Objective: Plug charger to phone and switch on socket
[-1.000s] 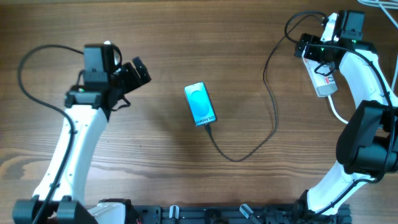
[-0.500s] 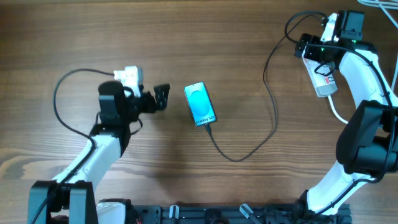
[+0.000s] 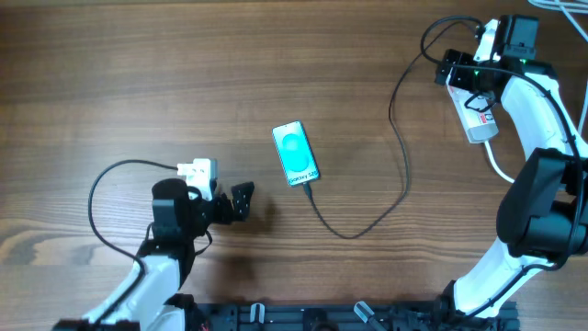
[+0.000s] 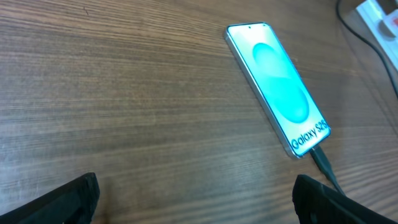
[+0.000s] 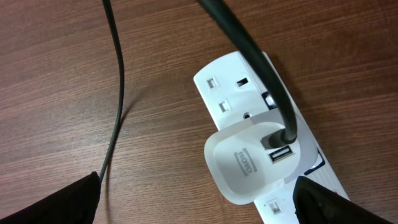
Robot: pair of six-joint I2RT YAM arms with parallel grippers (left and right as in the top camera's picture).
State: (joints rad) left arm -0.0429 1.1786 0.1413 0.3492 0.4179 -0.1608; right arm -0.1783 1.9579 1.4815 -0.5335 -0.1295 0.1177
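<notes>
The phone (image 3: 296,154) lies flat mid-table with its teal screen lit, and in the left wrist view it (image 4: 280,87) is ahead to the right. The charger cable (image 3: 401,175) runs from the phone's bottom edge, where its tip (image 4: 320,158) sits against the port, in a loop to the white plug (image 5: 255,162). That plug is seated in the socket (image 5: 233,84) at the far right (image 3: 480,124). My left gripper (image 3: 237,204) (image 4: 199,202) is open, to the phone's lower left, apart from it. My right gripper (image 3: 457,74) (image 5: 202,205) hangs open over the socket's plug, holding nothing.
A thick white cord (image 3: 496,161) leaves the socket toward the right edge. The left arm's black cable (image 3: 101,193) loops over the table at the front left. A dark rail (image 3: 322,317) lines the front edge.
My left arm has pulled back toward the front of the table, taking its open gripper from beside the phone's left to its lower left. The right arm, phone and cable have not moved.
</notes>
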